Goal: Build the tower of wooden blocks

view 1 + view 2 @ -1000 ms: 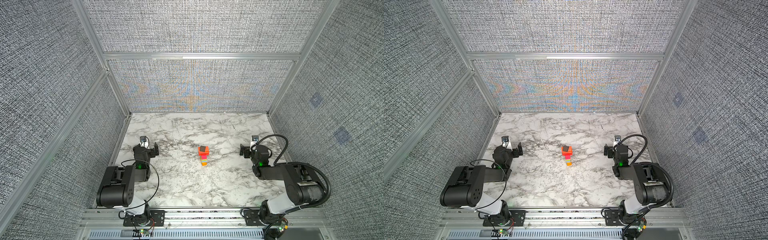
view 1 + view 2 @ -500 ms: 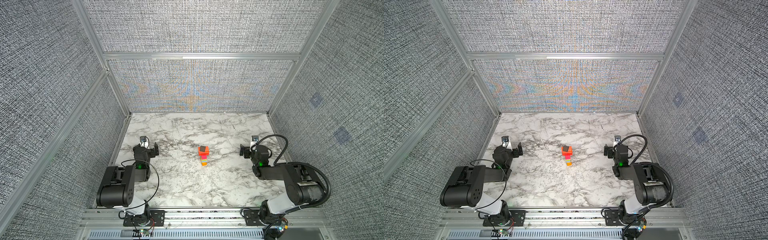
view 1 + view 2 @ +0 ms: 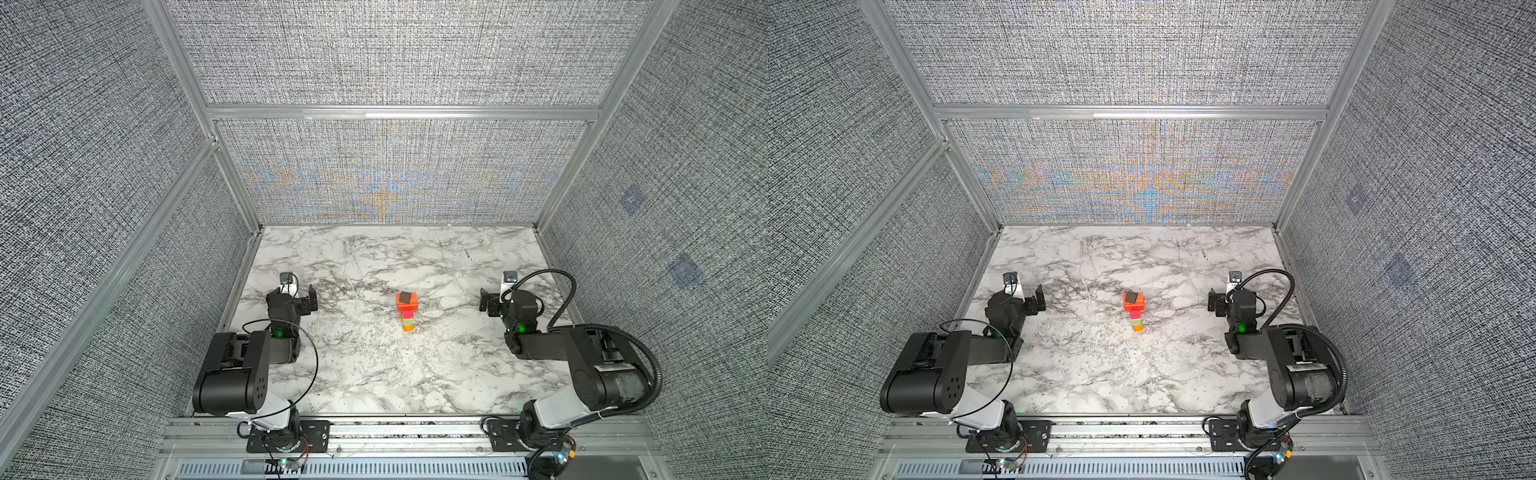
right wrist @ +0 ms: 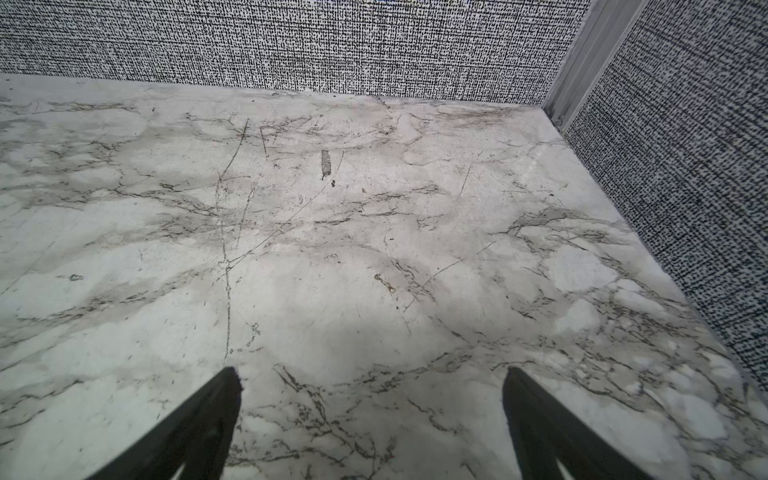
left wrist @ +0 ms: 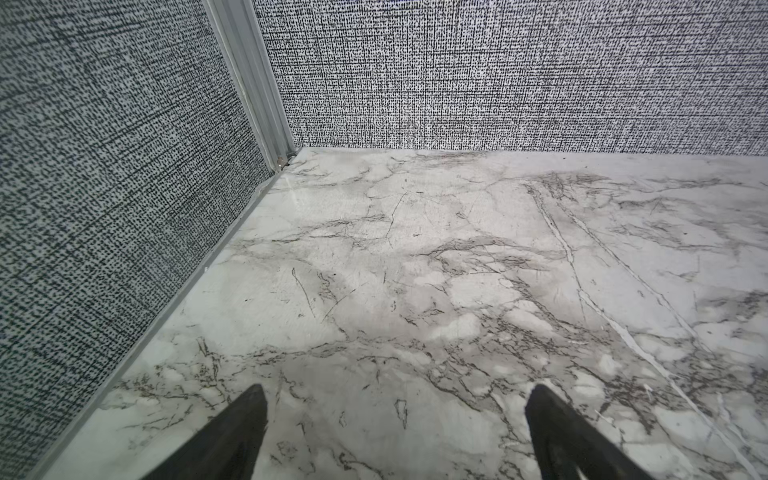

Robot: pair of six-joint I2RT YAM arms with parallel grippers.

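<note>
Tower: a slim stack of painted blocks stands upright about the middle of the table, roughly halfway between its left and right edges.
Stack order: orange block at the foot, thin light blue and yellow-green layers above it, then magenta, then a wider red-orange slab.
Top piece: a small dark brown square block lies flat on the slab.
Left fingers: spread wide and holding nothing. They are close to the table's left edge and well apart from the tower. The left wrist view shows only bare marble between them, with the far left corner ahead.
Right fingers: also spread wide and holding nothing. They are close to the right edge and well apart from the tower. The right wrist view shows bare marble between them, with the far right corner ahead.
Surroundings: grey woven wall panels in a metal frame close off the left, far and right edges.
</note>
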